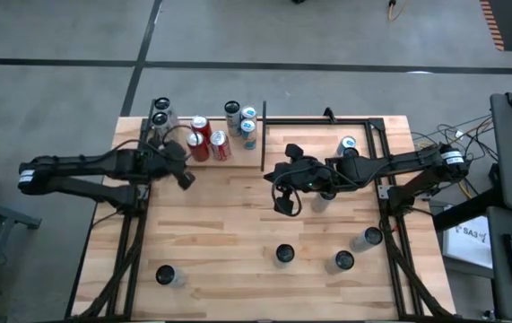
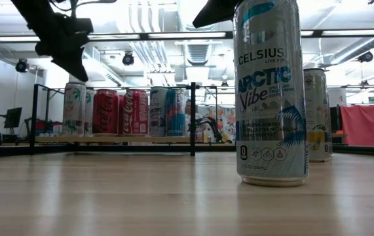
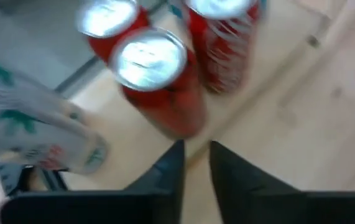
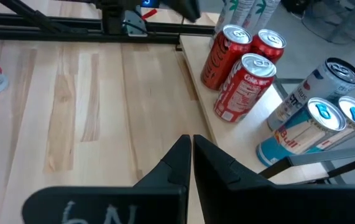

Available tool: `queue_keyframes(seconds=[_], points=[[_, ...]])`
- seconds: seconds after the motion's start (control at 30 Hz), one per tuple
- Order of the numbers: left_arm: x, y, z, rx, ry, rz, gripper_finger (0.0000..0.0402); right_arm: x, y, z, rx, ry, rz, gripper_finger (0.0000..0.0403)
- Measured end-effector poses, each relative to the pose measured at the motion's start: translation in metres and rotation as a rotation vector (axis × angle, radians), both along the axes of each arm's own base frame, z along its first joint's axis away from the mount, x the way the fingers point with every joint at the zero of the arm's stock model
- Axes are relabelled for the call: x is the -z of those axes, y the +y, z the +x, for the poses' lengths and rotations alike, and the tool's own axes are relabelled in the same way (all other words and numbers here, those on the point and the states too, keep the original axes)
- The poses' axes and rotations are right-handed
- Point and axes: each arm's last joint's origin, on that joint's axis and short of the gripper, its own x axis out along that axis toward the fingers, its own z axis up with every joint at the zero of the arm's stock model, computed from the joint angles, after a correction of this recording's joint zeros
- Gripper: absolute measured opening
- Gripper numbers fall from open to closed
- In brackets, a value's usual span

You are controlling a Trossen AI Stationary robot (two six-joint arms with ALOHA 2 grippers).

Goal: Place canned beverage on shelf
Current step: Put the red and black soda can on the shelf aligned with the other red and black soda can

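Observation:
The shelf (image 1: 242, 157) is a pale plywood panel with thin black rods at the table's far left. On it stand three red cans (image 1: 200, 135), several blue-and-white cans (image 1: 247, 121) and pale cans (image 1: 160, 112). My left gripper (image 1: 186, 179) hovers just in front of the shelf, near the red cans (image 3: 158, 81). Its fingers (image 3: 196, 149) are a narrow gap apart and hold nothing. My right gripper (image 1: 282, 205) is over the table's middle, shut and empty (image 4: 191, 140). It faces the shelf's cans (image 4: 242, 87).
Loose cans stand on the table: near left (image 1: 166, 275), near middle (image 1: 284, 255), (image 1: 343, 261), right (image 1: 369, 238) and far right (image 1: 349, 144). A bare black frame (image 1: 327, 121) edges the far right. A tall Celsius can (image 2: 270, 92) stands right of centre in the low view.

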Motion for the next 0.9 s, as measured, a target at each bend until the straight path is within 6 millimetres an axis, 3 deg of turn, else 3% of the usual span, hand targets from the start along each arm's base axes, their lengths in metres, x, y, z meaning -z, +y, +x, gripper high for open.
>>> queue_keyframes(seconds=[0.1, 0.3, 0.57, 0.9], points=[[-0.014, 0.003, 0.002, -0.046, -0.06, 0.007, 0.0008, 0.0, 0.0, 0.0, 0.0, 0.0, 0.0, 0.0009], [-0.027, 0.014, 0.004, -0.102, -0.098, 0.03, 0.0004, 0.0, 0.0, 0.0, 0.0, 0.0, 0.001, 0.0009], [-0.014, 0.032, 0.018, -0.174, -0.018, 0.024, 0.0, 0.0, 0.0, 0.0, 0.003, 0.0, 0.004, 0.0009], [0.006, 0.039, 0.041, -0.16, 0.091, 0.014, 0.0, 0.001, 0.0, 0.0, 0.007, 0.0, 0.011, 0.0009]])
